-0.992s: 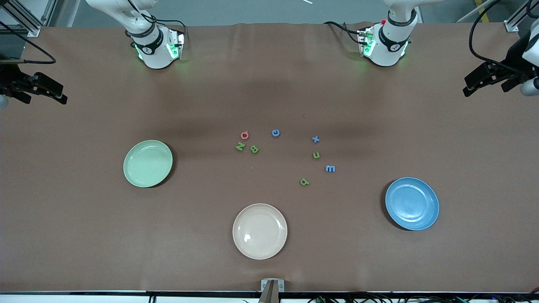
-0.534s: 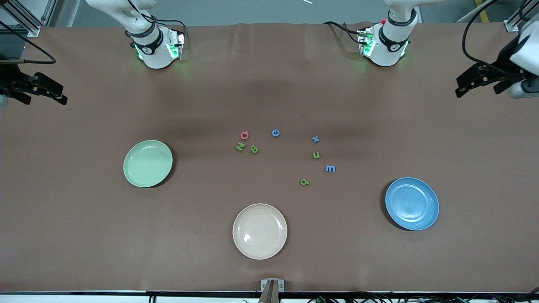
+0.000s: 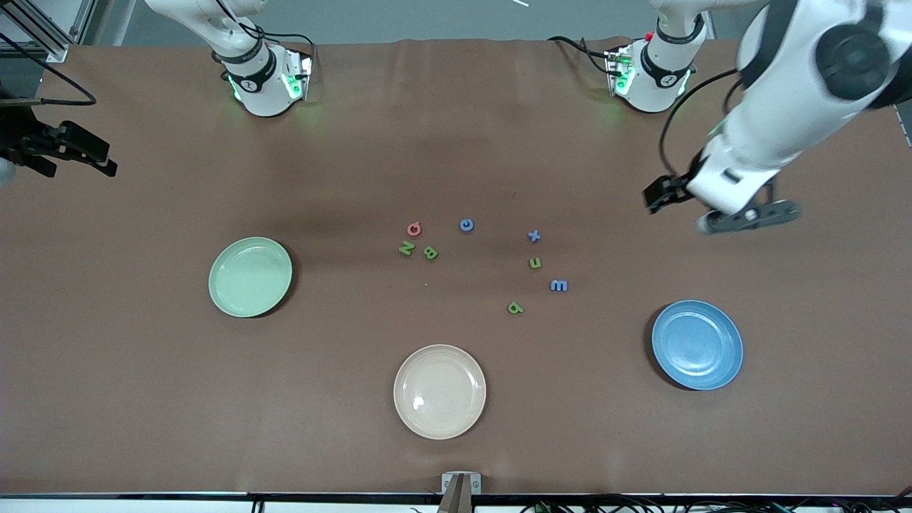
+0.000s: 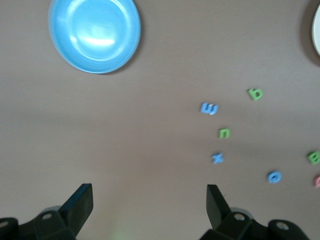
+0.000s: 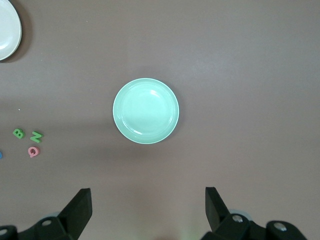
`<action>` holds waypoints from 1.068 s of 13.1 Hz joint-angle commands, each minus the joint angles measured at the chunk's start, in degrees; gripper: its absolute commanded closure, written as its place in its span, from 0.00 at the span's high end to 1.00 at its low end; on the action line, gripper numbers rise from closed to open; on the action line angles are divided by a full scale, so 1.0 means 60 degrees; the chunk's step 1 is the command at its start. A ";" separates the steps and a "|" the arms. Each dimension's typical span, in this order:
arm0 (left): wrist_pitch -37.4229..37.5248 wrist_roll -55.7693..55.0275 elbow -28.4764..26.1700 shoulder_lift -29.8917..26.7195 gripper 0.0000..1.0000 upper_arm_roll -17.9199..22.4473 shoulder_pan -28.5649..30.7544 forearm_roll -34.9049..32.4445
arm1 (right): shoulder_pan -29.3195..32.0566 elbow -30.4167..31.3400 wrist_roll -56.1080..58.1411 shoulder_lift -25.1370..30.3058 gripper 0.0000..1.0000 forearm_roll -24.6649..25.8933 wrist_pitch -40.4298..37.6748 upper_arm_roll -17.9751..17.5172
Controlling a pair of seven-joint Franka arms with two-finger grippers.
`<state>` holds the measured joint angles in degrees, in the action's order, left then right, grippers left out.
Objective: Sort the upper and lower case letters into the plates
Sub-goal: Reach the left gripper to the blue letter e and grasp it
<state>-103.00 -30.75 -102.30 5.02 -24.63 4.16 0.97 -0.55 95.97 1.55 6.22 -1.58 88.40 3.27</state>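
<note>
The mint green plate (image 3: 250, 276) (image 5: 146, 110) lies toward the right arm's end, the blue plate (image 3: 697, 345) (image 4: 94, 31) toward the left arm's end. Between them several small letters are scattered: pink Q (image 3: 414, 229), green N (image 3: 406, 248), green B (image 3: 430, 252), blue o (image 3: 466, 225), blue x (image 3: 534, 235), green n (image 3: 535, 263), blue m (image 3: 558, 286), green b (image 3: 515, 308). My left gripper (image 3: 744, 217) (image 4: 149, 200) hangs open and empty over bare table beside the x. My right gripper (image 3: 85, 153) (image 5: 148, 200) waits open and empty at its end of the table.
A cream-beige plate (image 3: 439, 391) lies near the table's front edge, nearer to the camera than the letters. Both arm bases (image 3: 267, 78) (image 3: 652, 71) stand along the table's top edge. Brown tabletop (image 3: 456, 157) runs between the bases and the letters.
The left arm has swung in from its end of the table toward the middle, and its gripper now hangs over the table beside the lower-case letters. The right arm has not moved.
</note>
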 commanded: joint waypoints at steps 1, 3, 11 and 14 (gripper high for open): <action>-0.1196 -0.1751 -0.0117 0.1123 1.00 -0.0362 -0.0354 -0.0059 | 0.0077 0.0149 0.0108 0.0281 1.00 -0.0029 0.0048 -0.0047; -0.2383 -0.3013 -0.0381 0.1914 1.00 -0.0363 -0.0911 -0.0511 | 0.0150 -0.0115 0.0006 0.0062 1.00 -0.0058 0.0047 -0.0017; -0.4600 -0.6784 -0.0441 0.4611 0.83 -0.0348 -0.1603 -0.3043 | -0.0068 -0.0602 -0.0997 -0.2385 1.00 -0.0480 0.0500 -0.0046; -0.5549 -0.6828 -0.0426 0.5343 0.79 -0.0319 -0.1500 -0.4072 | -0.1032 0.0070 -0.3357 -0.2385 1.00 -0.0820 0.1244 -0.0047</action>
<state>-133.36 -70.84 -105.40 34.71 -26.31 -5.28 -20.80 -3.12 93.59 -10.84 -9.25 -5.84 93.41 3.05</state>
